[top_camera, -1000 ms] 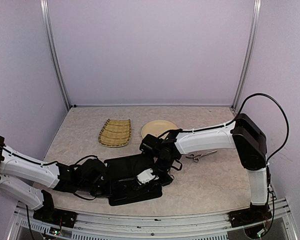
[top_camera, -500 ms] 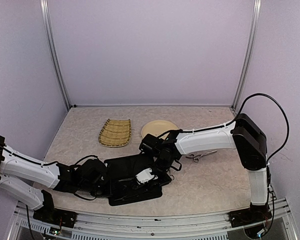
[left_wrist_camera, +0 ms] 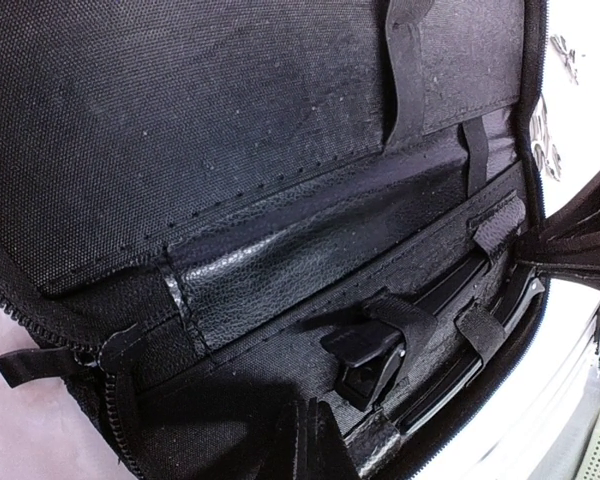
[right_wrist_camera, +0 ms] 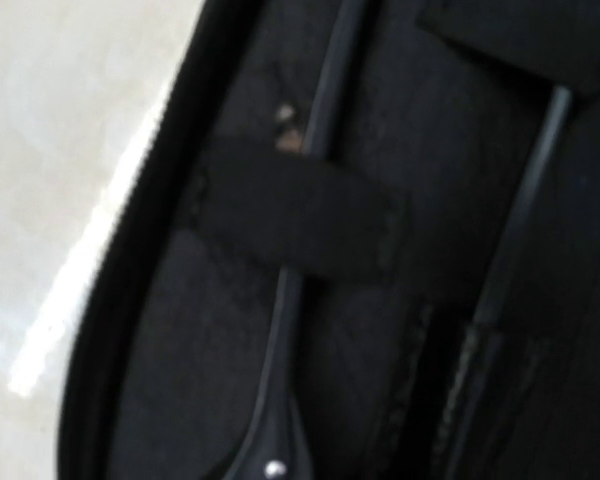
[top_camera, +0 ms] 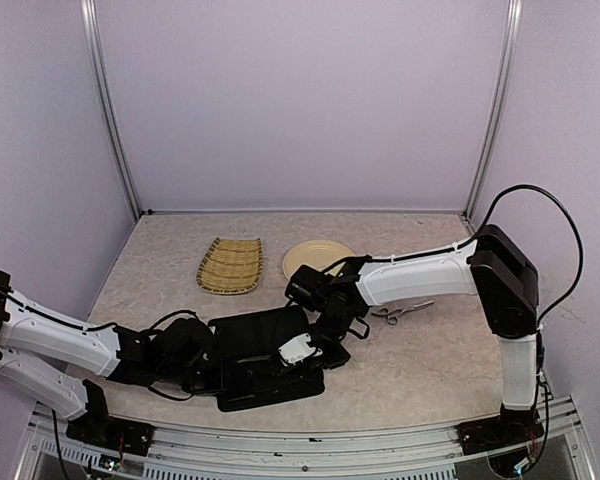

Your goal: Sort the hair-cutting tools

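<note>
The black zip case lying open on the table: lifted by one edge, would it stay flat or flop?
The case would probably sag somewhat: its lining looks like woven fabric, creased at the fold. Likely light, so a push may slide it over the smooth table. The straps should keep its contents from spilling.

The left arm (top_camera: 60, 345) lies low along the desk's (top_camera: 430, 375) near edge, reaching from the near left corner toward the middle. The left gripper (top_camera: 208, 362) points right; it is closed. The right arm (top_camera: 420, 278) rises at the near right corner, bends, and extends left. The right gripper (top_camera: 318, 345) tilts downward near mid-desk; its opening cannot be determined.
</note>
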Controlling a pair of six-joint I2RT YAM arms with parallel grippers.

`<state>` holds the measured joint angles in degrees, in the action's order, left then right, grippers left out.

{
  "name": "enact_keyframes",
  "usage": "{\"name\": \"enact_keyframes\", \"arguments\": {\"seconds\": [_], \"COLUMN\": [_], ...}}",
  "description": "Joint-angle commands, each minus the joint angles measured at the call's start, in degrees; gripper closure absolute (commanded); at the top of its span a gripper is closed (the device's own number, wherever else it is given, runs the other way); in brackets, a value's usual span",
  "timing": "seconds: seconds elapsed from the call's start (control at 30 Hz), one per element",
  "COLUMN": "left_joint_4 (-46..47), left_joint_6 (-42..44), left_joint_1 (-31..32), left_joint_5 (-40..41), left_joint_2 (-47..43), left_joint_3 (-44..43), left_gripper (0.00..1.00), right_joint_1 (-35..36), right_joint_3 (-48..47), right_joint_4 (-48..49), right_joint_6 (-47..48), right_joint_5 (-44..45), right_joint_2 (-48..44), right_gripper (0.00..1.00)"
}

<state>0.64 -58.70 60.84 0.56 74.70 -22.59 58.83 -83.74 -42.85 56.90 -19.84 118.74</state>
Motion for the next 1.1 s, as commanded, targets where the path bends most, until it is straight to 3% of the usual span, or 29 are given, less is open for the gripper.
{"name": "enact_keyframes", "arguments": {"seconds": [0.0, 0.33, 1.07], "left_joint_4": [-8.12, -8.33, -7.03], "left_joint_6": [0.51, 1.05, 1.33], "left_joint_1": [0.86, 0.86, 0.77], "left_joint_5": [-0.54, -0.27, -0.26], "left_joint_2": [1.29, 1.50, 2.73], "left_joint_3": [1.86, 1.23, 1.06], "left_gripper": [1.00, 1.00, 1.00], "right_joint_1": [-0.96, 1.36, 4.28], "right_joint_3": [-1.17, -7.02, -9.27], "right_joint_4": [-7.09, -11.76, -7.72], "right_joint_6": [0.58, 0.38, 0.52], "right_joint_5": [6.63, 11.49, 5.51], "right_joint_2": [1.17, 3.85, 5.86], "right_gripper": [1.00, 1.00, 1.00]}}
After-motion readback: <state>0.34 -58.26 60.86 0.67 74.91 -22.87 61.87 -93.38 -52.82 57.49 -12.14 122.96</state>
